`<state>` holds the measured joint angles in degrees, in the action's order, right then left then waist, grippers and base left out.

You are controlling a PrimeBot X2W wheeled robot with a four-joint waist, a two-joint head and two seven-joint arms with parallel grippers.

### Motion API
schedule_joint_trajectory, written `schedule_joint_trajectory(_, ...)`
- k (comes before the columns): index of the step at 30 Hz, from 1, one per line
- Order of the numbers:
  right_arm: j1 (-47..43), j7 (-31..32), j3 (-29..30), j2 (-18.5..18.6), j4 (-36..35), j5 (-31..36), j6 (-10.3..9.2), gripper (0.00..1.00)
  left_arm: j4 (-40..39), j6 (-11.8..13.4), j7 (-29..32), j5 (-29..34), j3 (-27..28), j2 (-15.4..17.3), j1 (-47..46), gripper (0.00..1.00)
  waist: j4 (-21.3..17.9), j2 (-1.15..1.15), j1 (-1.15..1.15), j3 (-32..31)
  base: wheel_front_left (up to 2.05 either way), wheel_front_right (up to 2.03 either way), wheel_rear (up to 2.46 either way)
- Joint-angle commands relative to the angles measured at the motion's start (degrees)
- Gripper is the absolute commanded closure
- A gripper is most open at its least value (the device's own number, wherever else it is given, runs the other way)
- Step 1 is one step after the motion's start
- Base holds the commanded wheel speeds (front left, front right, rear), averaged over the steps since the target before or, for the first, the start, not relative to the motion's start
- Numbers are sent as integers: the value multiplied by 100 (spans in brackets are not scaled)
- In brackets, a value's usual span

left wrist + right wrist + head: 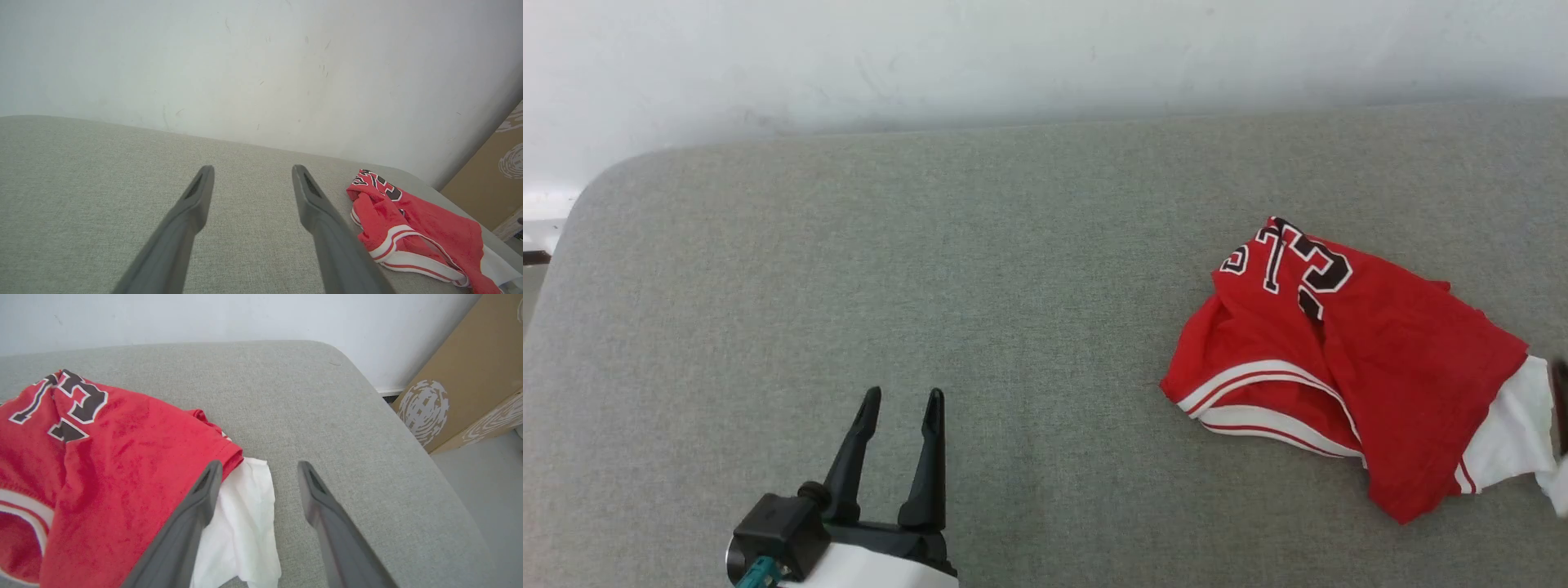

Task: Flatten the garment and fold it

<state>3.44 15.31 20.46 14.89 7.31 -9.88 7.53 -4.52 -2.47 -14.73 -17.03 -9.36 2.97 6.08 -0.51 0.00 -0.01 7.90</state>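
Both grippers gape wide and empty, left gripper (904, 396) near the grey worktop's (931, 245) front edge, right gripper (259, 465) over the white sleeve (245, 522) of the red jersey (1380, 359) crumpled by the right edge, so probably best to pinch one cloth layer at a corner and draw outward.

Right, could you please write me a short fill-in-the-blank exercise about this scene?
The garment lies crumpled on a ____ padded surface. The left hand, apart from the garment, is ____, not shut. The sleeve beside the right hand is ____.
Missing words: grey; open; white.
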Motion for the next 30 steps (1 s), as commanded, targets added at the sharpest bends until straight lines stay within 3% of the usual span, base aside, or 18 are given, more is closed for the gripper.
schedule_joint_trajectory(1,138,17,-108,31,-173,-77,-4,0,12,0,-27,63,-12,-9,63,0,20,0,1,1,0,0,0)
schedule_joint_trajectory(6,246,713,-952,233,-957,-544,-4,0,-5,47,-27,44,-68,-9,15,0,125,0,1,65,0,0,0)
schedule_joint_trajectory(11,436,1505,-1872,377,-1146,-906,-4,0,-9,55,-27,15,-99,-9,-68,0,262,0,1,240,0,0,0)
schedule_joint_trajectory(16,870,1827,-2661,674,-742,-1005,-4,0,-3,52,-27,-6,-105,-9,-181,0,450,0,1,452,0,0,0)
schedule_joint_trajectory(23,1457,1888,-3529,940,417,-1207,-4,0,14,51,-27,-49,-159,-9,-349,0,704,0,1,717,0,0,0)
schedule_joint_trajectory(25,1587,1865,-3668,987,685,-1272,-4,83,20,48,-27,-59,-179,-9,-393,0,758,0,1,778,0,0,0)
schedule_joint_trajectory(26,1653,1811,-3735,1021,775,-1272,-4,100,23,50,-27,-65,-187,-9,-412,0,778,0,1,797,0,0,0)
schedule_joint_trajectory(30,1885,1551,-3770,1056,957,-1347,-4,100,30,77,-27,-94,-181,-9,-437,0,798,0,1,813,0,0,0)
